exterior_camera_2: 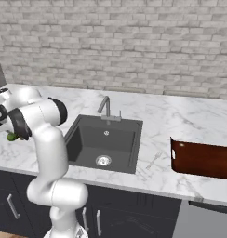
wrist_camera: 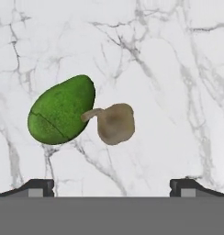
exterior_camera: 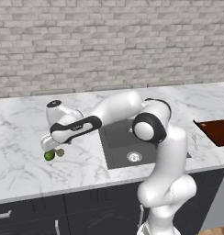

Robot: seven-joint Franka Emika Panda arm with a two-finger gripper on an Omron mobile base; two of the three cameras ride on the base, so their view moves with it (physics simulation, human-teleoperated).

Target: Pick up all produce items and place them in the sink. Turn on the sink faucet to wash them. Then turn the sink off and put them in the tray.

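Note:
On the white marble counter, left of the sink, a shiny green fruit lies with a smaller tan-brown lumpy piece touching its side. My gripper hangs just above the pair, pointing down. In the hand view the green fruit sits left of centre and the tan piece at centre, while my gripper is open, its fingertips spread wide with nothing between them. The sink is dark grey with a silver drain, and the faucet stands behind it. The reddish-brown tray rests at the far right.
A grey brick wall runs behind the counter. Dark cabinet fronts sit below the counter's front edge. My arm stretches across the sink's left side, and its elbow covers part of the basin in the left base view.

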